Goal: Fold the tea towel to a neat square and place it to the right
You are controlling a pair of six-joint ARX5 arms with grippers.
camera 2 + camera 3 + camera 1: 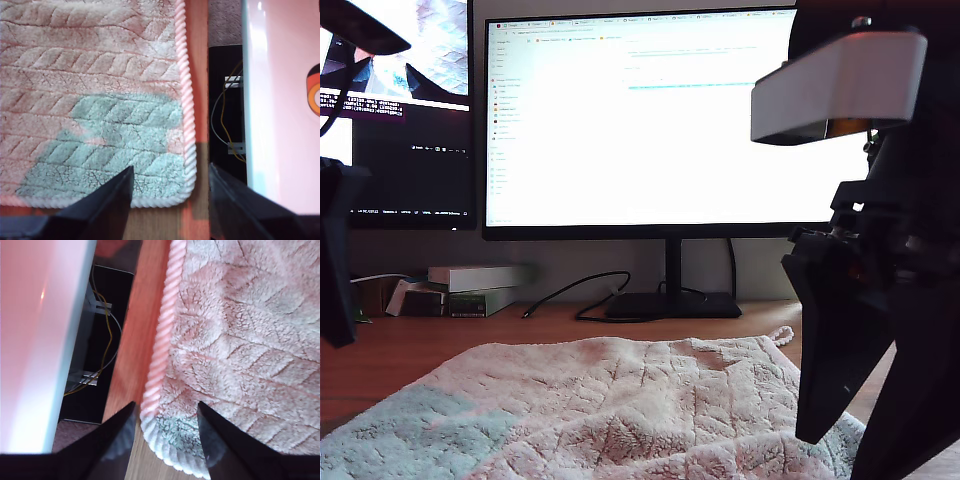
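Hovering over two corners of the fluffy pale pink terry tea towel [620, 410], both pincers hang released with nothing between their jaws. The towel lies spread flat on the wooden worktop [470, 340], in front of the large lit monitor [650, 120] in the exterior view.

My first pincer [170, 187] straddles the corner that carries the pale blue-green patch [115, 145]; my second pincer [165, 427] stands over a corner where the corded pink edge [162, 340] turns. As I judge it, the step is to take both corners for the first fold. Doing it well means lowering each pincer until one jaw slips under the cord, pinching the cord itself, not only the fluff, then lifting both corners level.

Counted: one towel, two pincers, two corners under them, one small loop [782, 335] at a far corner.
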